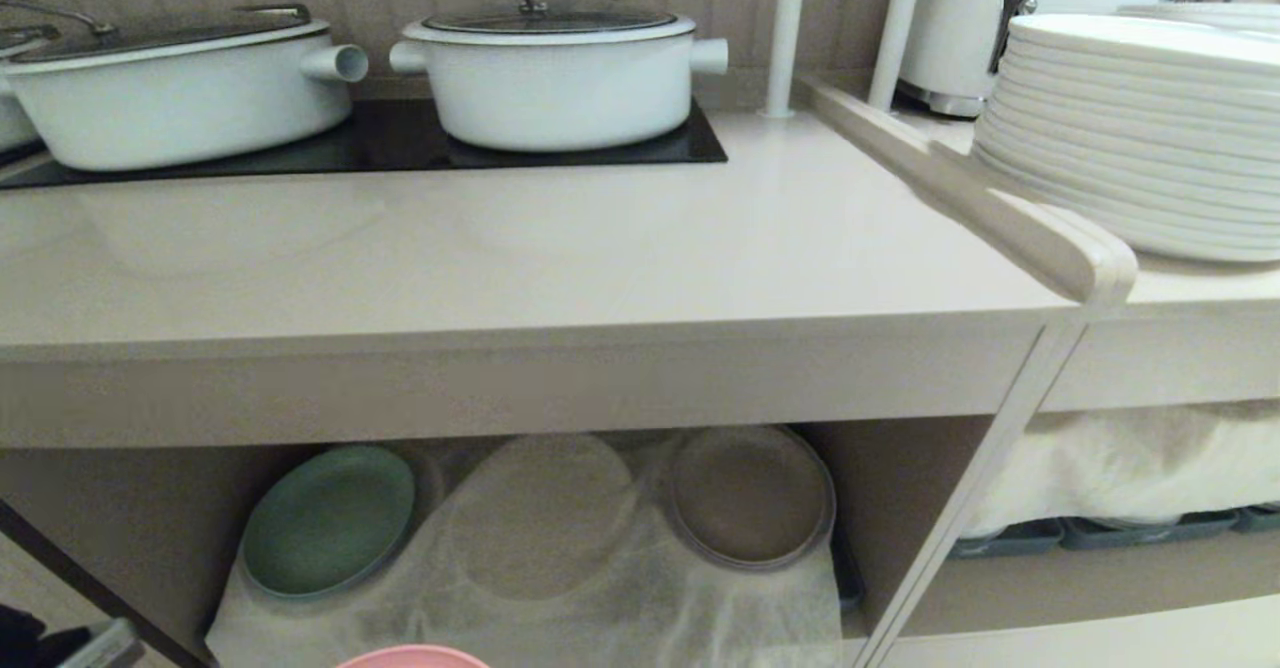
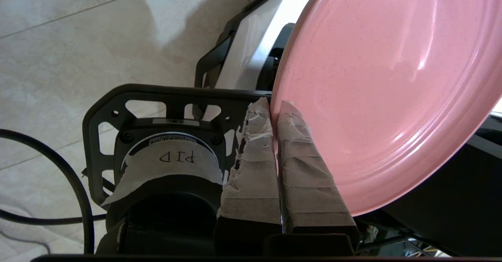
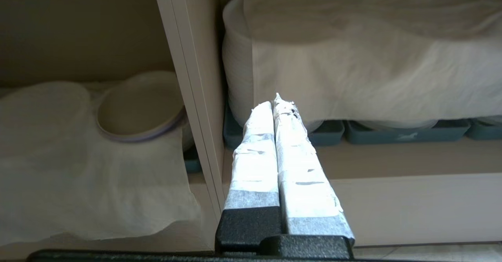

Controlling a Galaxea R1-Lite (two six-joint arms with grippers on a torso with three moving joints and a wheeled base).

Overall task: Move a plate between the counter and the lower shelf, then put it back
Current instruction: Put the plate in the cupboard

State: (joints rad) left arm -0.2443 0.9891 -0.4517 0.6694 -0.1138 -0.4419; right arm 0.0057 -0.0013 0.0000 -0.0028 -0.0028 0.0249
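From my head view, the long smooth beige counter (image 1: pixel 560 248) stood bare along its thick front edge, with two white lidded pots (image 1: pixel 555 78) on the black inset panel at its back; below it the lower shelf (image 1: pixel 540 548), an open beige compartment draped in wrinkled white cloth, carried a round green plate (image 1: pixel 328 520) toward its left wall and a round beige-grey plate (image 1: pixel 752 496) toward its right wall; only a sliver of the small round glossy pink plastic plate (image 1: pixel 412 657) showed, at the picture's bottom edge, in front of the shelf's cloth.

In my left wrist view, my left gripper (image 2: pixel 274 107) was pinched nearly shut on that plate's low raised rim, the taped fingers (image 2: pixel 255 164) clamping the thin edge, the plate tilted and hanging over the floor, resting on nothing; I judged it light and stiff, not fragile, but smooth enough to pivot in so small a bite; the rim was the only sensible hold.

In my right wrist view, my right gripper (image 3: pixel 276 103) was empty, its fingers pressed together, pointing at the neighbouring cloth-draped compartment with grey trays (image 3: pixel 408 130).
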